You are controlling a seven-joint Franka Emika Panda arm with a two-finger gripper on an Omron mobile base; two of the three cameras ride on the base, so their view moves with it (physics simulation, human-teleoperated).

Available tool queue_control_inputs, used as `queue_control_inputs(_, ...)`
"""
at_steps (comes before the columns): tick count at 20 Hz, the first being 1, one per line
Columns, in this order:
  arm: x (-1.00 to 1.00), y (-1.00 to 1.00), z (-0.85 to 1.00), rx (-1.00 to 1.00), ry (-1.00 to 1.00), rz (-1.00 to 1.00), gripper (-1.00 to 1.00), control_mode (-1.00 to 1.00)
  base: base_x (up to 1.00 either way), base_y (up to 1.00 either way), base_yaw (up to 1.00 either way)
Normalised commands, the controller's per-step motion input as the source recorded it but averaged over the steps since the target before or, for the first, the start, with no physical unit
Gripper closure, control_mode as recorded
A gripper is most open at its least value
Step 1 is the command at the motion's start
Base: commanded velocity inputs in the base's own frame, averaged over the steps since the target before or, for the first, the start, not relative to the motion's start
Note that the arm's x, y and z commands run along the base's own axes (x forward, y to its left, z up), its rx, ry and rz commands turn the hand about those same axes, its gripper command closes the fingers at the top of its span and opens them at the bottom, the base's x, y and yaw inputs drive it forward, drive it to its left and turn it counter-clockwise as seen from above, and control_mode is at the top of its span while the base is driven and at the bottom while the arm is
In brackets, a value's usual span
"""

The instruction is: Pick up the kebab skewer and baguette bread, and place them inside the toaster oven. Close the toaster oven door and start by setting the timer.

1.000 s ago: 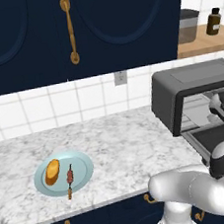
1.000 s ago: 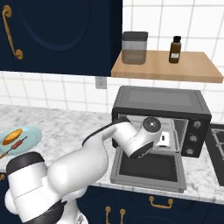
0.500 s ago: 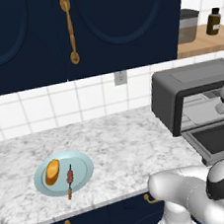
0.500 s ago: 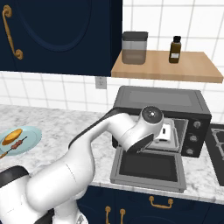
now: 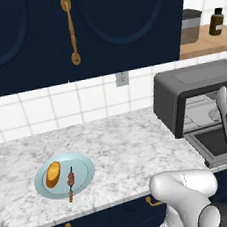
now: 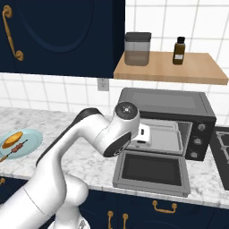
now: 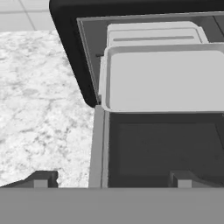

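So, oven: the toaster oven (image 6: 165,120) sits at the right of the right base view on the bench (image 5: 120,150), with the toaster oven door (image 6: 152,172) dropped flat and open.
Tray: a pale tray (image 7: 162,78) sticks out of the oven mouth, at the top of the hand view.
Jaws: the gripper (image 7: 109,178) hangs over the open door, spread wide, holding nothing.
Food: the baguette bread (image 5: 53,174) and the kebab skewer (image 5: 71,180) lie side by side on the blue plate (image 5: 84,164), lower left in the left base view, well apart from the oven.
Risk: I think the thin skewer could slip from the jaws or roll off the plate if pinched off-centre.
Also: the arm could bump the open door while swinging over to the plate.
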Motion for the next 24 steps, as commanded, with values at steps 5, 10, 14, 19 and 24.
queue_control_inputs(5, -0.03, 1.00, 0.00, -0.03, 0.16, -0.02, -1.00, -1.00, 0.00, 0.00, 0.00)
queue_control_inputs(10, 0.04, 1.00, 0.01, -0.06, 0.12, -0.05, -1.00, -1.00, 0.00, 0.00, 0.00)
queue_control_inputs(14, 0.02, 1.00, 0.03, -0.01, 0.16, 0.00, -1.00, -1.00, 0.00, 0.00, 0.00)
queue_control_inputs(19, 0.10, 1.00, 0.00, 0.00, 0.11, 0.00, -1.00, -1.00, 0.00, 0.00, 0.00)
queue_control_inputs(24, 0.31, 1.00, 0.00, 0.00, 0.15, 0.00, -1.00, -1.00, 0.00, 0.00, 0.00)
